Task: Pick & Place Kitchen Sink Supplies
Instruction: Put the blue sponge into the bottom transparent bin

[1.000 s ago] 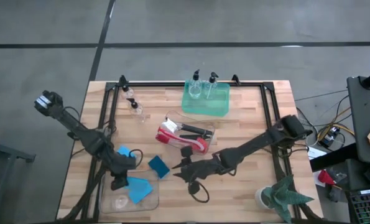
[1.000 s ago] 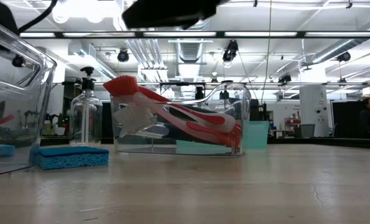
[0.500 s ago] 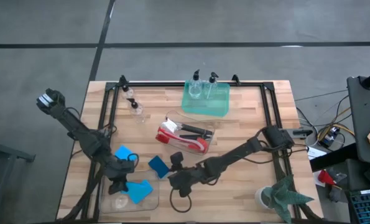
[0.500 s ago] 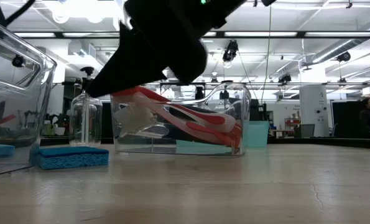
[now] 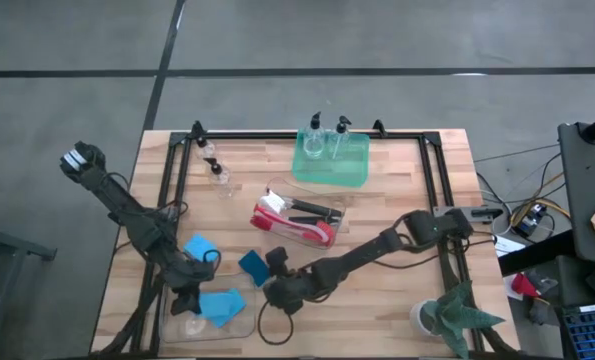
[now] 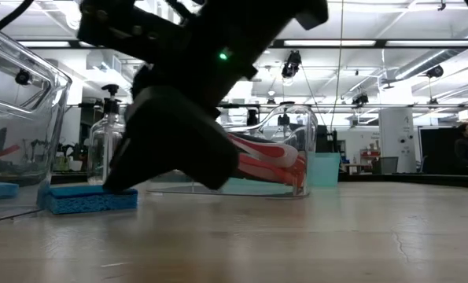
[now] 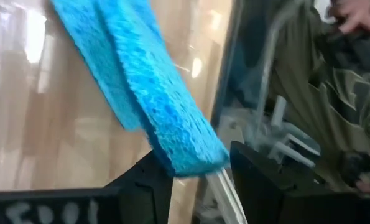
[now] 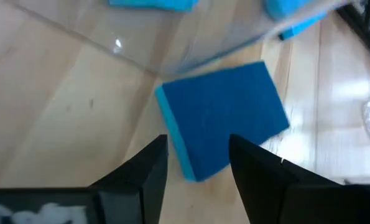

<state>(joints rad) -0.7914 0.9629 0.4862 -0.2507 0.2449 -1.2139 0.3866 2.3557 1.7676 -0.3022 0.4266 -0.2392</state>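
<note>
surface: wooden table (image 5: 397, 190) | room: grey floor (image 5: 77, 50), ceiling lights (image 6: 100, 12)

High view straight down over whole table (image 5: 397, 190); low view level at tabletop, facing room; wrist views close, angled down; high, low, right wrist share blue sponge (image 5: 254, 266).

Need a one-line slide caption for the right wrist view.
Right gripper open, poised at a blue sponge lying on the wooden table.

Four blue sponges (image 5: 255, 266), four pump bottles (image 5: 315, 139), two bins (image 5: 302, 216), one tray (image 5: 331, 172), one plant (image 5: 455, 312).
</note>
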